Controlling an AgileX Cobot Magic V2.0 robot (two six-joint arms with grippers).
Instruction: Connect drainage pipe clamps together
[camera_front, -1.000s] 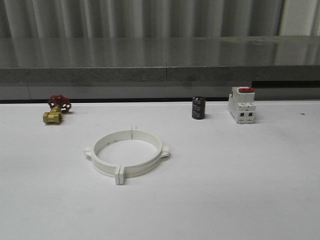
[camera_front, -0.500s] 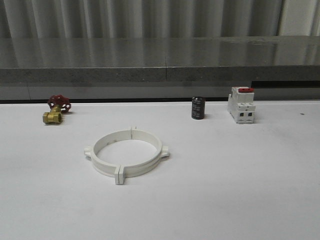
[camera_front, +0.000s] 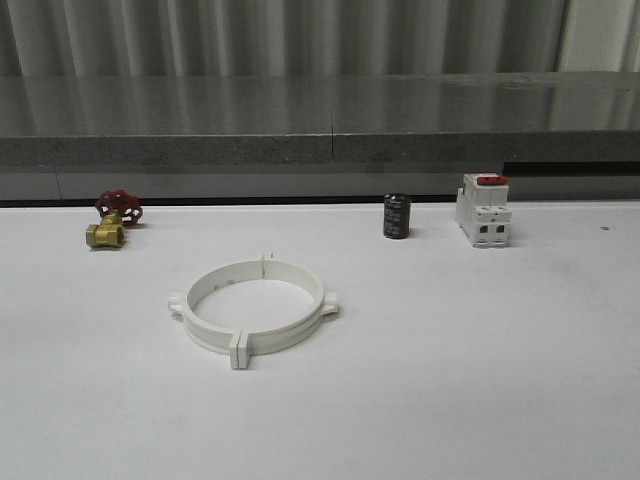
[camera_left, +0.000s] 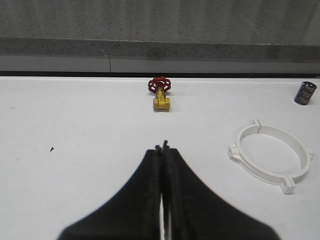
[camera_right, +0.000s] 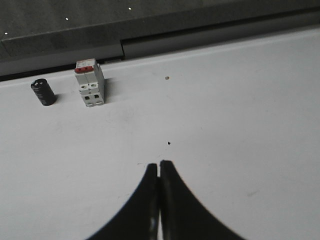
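While the arms behind them were cut off, the left gripper and right gripper sat pinched closed, holding nothing. The drainage pipe clamps lay joined as a ring on the white table, the brass valve at ten o'clock, the capacitor and breaker toward two. A grey ledge ran beyond.
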